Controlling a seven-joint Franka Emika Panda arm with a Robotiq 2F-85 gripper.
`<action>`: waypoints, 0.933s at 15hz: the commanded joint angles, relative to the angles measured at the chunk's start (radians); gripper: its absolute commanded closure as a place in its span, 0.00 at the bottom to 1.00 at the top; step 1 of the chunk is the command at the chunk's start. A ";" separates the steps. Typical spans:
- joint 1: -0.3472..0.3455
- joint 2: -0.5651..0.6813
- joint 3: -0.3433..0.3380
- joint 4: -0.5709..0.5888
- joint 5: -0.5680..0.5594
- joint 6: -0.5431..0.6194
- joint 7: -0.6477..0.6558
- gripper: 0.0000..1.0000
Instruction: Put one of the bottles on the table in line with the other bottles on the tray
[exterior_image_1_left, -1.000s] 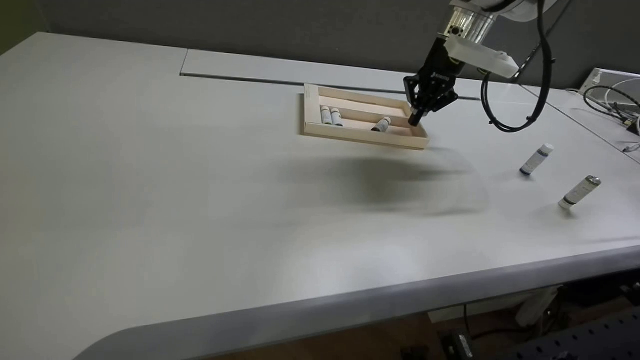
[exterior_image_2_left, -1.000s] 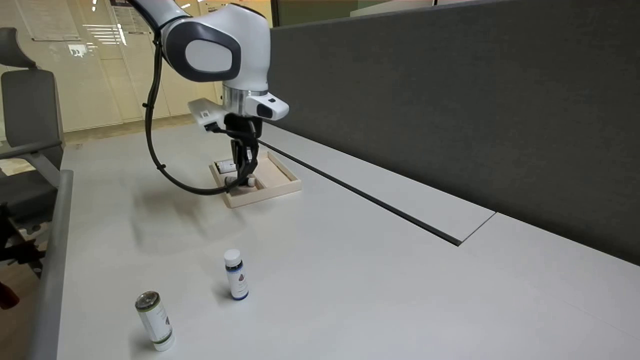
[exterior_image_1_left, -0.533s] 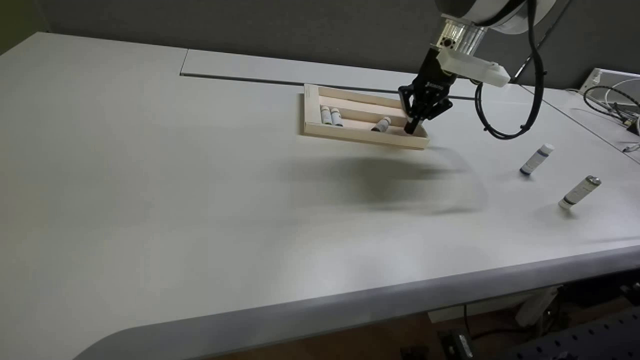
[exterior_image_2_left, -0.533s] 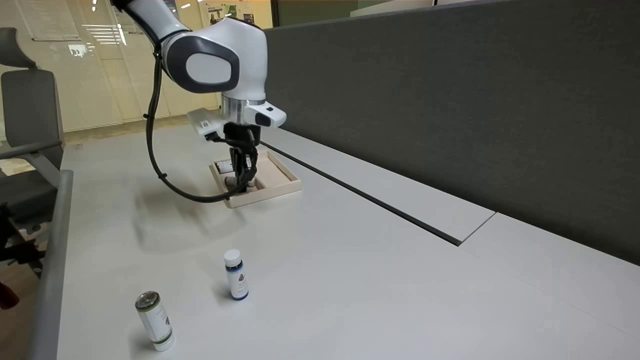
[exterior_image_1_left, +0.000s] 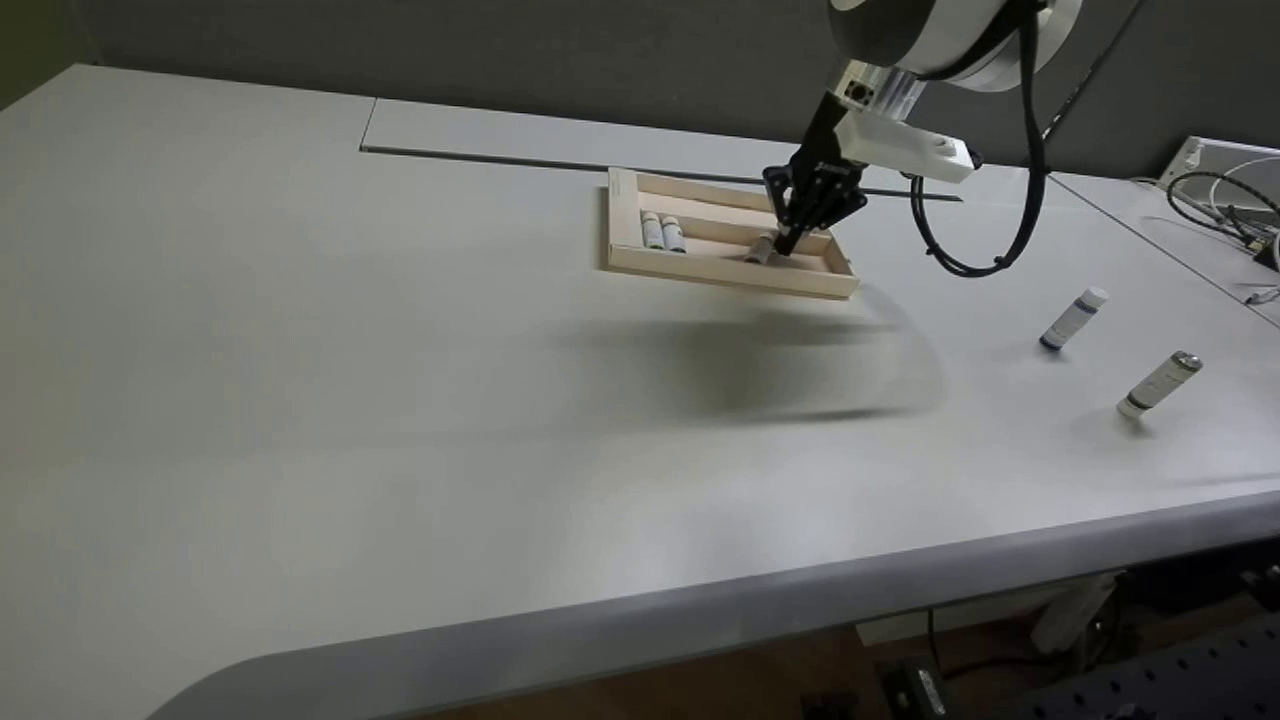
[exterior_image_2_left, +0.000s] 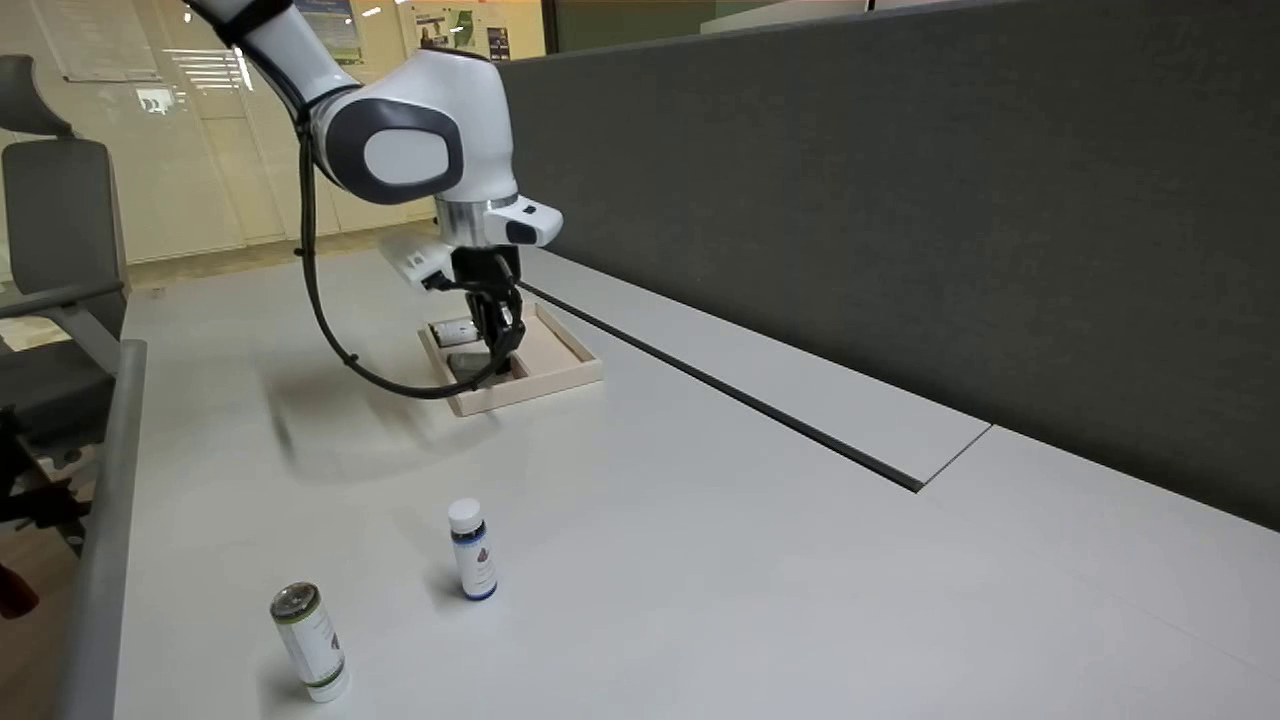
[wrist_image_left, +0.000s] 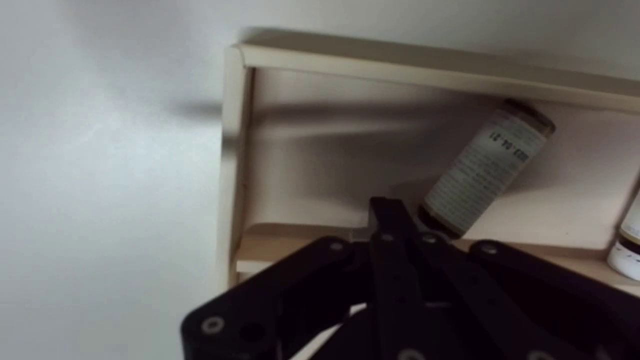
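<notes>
End effector (exterior_image_1_left: 784, 247) nearer slanted bottle (wrist_image_left: 484, 172)

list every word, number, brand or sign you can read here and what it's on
"04.21", upside down in the wrist view, on the slanted bottle in the tray; the characters before it and the finer print are too blurred.
Blue-ringed bottle and green-ringed bottle on the table: label print too small to read.
Other tray bottles: too small to read.
Wall posters: too small to read.
</notes>
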 joint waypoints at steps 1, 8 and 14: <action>-0.014 -0.012 0.030 -0.033 -0.006 0.076 0.013 1.00; -0.065 -0.011 0.108 -0.030 0.034 0.075 -0.008 1.00; -0.119 0.003 0.172 -0.008 0.076 0.032 -0.038 1.00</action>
